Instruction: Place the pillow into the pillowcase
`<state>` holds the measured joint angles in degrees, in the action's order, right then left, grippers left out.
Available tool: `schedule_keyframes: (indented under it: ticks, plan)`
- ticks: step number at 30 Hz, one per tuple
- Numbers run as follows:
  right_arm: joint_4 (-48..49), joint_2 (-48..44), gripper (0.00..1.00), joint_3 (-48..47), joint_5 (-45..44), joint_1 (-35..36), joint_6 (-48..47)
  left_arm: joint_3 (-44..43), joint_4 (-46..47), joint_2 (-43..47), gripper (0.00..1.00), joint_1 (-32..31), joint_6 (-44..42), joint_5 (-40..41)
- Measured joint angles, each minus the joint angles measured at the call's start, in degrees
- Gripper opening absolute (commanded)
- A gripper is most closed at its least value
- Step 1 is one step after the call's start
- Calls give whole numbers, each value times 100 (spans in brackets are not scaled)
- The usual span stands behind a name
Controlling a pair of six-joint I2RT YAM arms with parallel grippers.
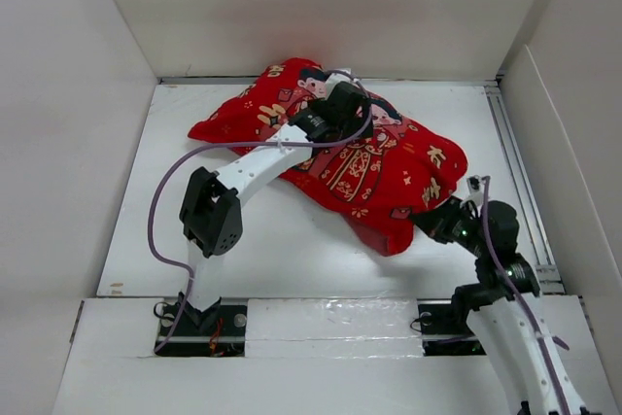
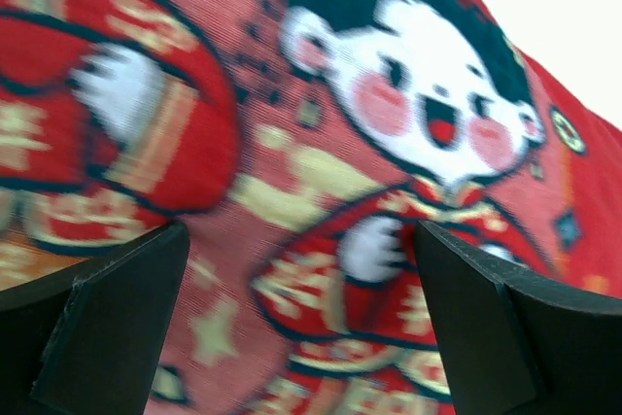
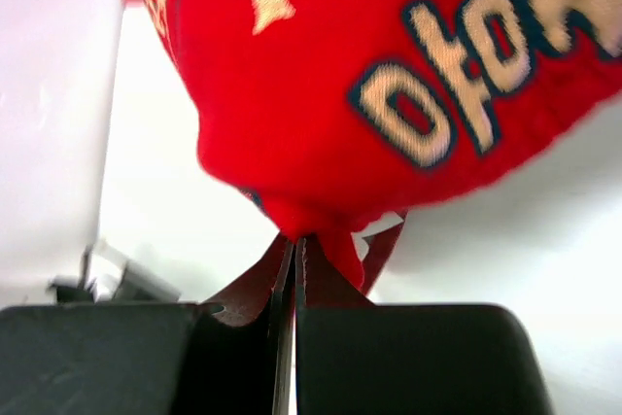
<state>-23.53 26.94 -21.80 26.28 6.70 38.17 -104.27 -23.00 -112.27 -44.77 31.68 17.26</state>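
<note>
The red pillowcase (image 1: 384, 167) with cartoon figures lies plump across the middle of the white table. The white pillow is hidden; I cannot see it. My left gripper (image 1: 342, 104) hovers over the pillowcase's far middle, jaws wide open with the printed fabric (image 2: 321, 191) close below. My right gripper (image 1: 437, 219) is at the pillowcase's near right corner, shut on a pinch of red cloth (image 3: 311, 225) at the edge, with the bulging case (image 3: 389, 75) rising beyond it.
White walls (image 1: 78, 94) enclose the table on the left, back and right. A metal rail (image 1: 515, 162) runs along the right side. The left arm's purple cable (image 1: 160, 201) loops over the table's left part.
</note>
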Motion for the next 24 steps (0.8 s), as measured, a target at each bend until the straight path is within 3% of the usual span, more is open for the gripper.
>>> schedule_keyframes:
  ticks: [4, 11, 12, 13, 14, 15, 20, 24]
  plan:
    - [-702, -772, 0, -603, -723, 4, -35, -214, -11, -127, 99, 278, 13, 151]
    - [-990, 409, 0, -337, -855, -72, -22, -546, -98, -387, 99, 616, -50, 376]
    - [-1027, 505, 8, -267, -861, -103, -17, -669, -129, -490, 99, 671, -68, 398]
    - [-1091, 498, 22, -223, -866, -138, 0, -741, -197, -531, 99, 706, -87, 428]
    - [-1134, 393, 47, -203, -876, -175, 20, -826, -262, -584, 99, 717, -118, 446]
    - [-1200, 240, 98, -205, -894, -203, 59, -876, -304, -614, 99, 721, -138, 466]
    - [-1499, -723, 100, -448, -1054, -289, 166, -1040, -474, -605, 99, 656, -367, 645]
    - [-1276, -538, 100, -741, -1119, -321, 258, -1729, -1010, -608, 99, 323, -804, 855]
